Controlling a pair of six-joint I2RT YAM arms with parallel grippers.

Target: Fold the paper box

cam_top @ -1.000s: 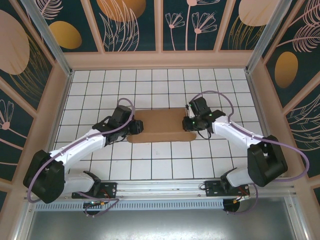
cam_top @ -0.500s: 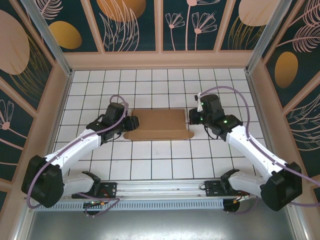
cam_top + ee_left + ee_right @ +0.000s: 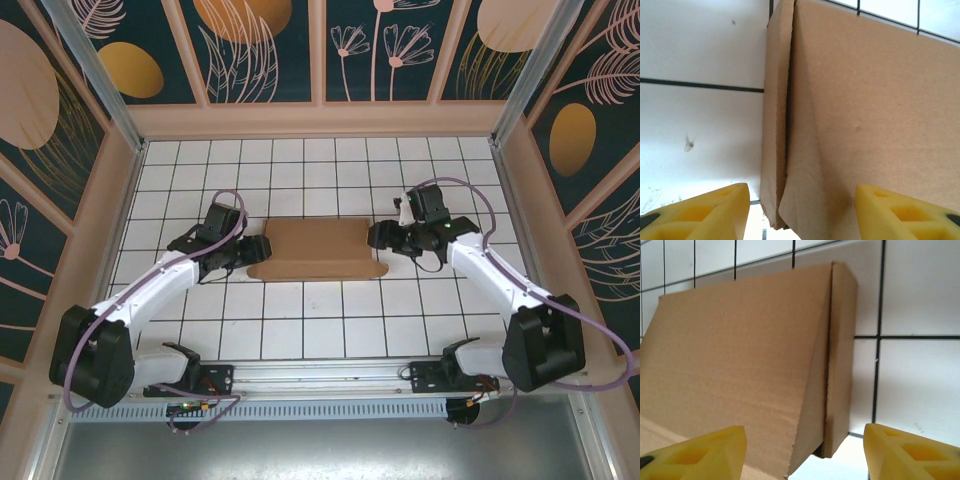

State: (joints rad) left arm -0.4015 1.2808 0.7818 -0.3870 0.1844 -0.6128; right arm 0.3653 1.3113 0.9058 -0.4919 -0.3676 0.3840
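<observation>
Paper box (image 3: 318, 250) on white gridded table (image 3: 300, 320), floral-panel walls (image 3: 260, 50) around.

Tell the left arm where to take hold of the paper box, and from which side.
Take the narrow end flap at the left end of the paper box, coming in from the left. It stands slightly apart from the main panel along a dark slit, a thin edge that the open left gripper now faces.
</observation>
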